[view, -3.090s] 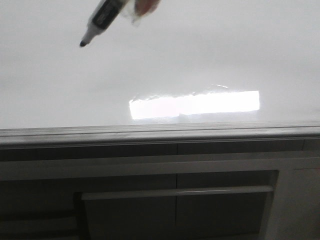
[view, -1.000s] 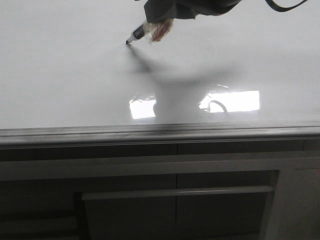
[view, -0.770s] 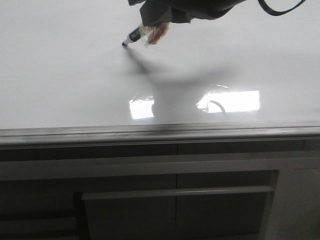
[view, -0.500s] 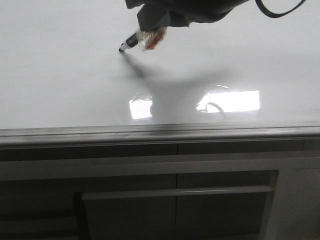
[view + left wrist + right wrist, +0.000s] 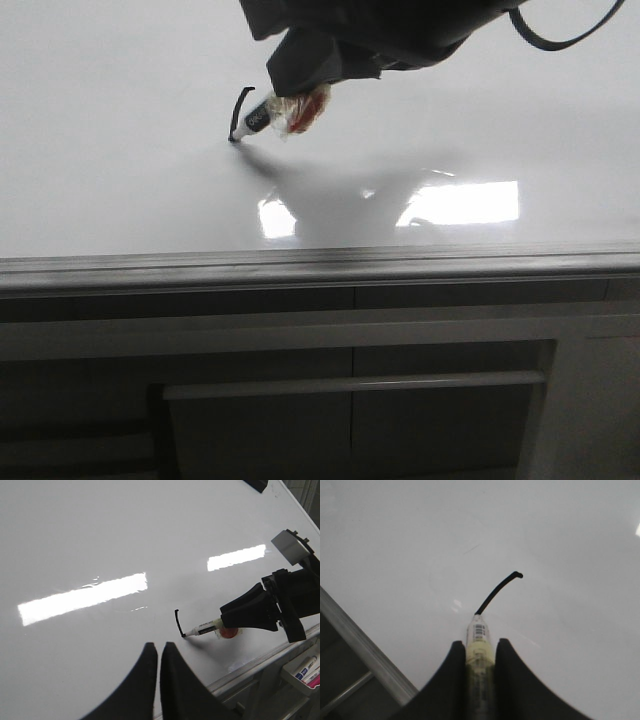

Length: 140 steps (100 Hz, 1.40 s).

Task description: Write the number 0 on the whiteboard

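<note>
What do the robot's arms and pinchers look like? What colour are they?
Both are black. The left end effector has two smooth, curved fingers that narrow to rounded tips, like a beak. The right end effector has the same dark curved fingers. From the front, its arm is a chunky dark block with a thin black cable looping off it. No markings show.

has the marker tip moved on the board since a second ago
Yes. In the front view the marker tip has slid down toward the whiteboard's grey edge strip and slightly left, leaving a short black stroke behind it, held by the right gripper.
</note>
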Available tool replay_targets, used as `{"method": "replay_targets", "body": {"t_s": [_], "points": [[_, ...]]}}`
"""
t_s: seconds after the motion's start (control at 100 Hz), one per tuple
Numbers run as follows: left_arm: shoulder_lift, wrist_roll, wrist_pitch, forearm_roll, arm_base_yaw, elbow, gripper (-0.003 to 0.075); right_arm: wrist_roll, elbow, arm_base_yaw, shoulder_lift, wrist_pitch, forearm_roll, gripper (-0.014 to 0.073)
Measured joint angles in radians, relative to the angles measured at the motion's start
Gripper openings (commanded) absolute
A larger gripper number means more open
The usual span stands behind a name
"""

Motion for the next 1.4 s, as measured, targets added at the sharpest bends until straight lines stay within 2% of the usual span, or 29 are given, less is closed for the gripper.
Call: {"method": "replay_targets", "body": {"t_s": [0.62, 0.96, 1.4], "points": [[0.000, 0.000, 0.000, -0.001, 0.000, 0.000, -0.0020, 0.004, -0.002, -0.108, -0.051, 0.182, 0.039, -0.0055], [0.000, 0.000, 0.000, -0.002, 0.000, 0.000, -0.0020, 0.006, -0.002, -0.159, -0.076, 0.213, 0.039, -0.0055], [0.000, 0.000, 0.000, -0.002, 0.000, 0.000, -0.0020, 0.008, -0.002, -0.161, -0.076, 0.203, 0.039, -0.0055]]}}
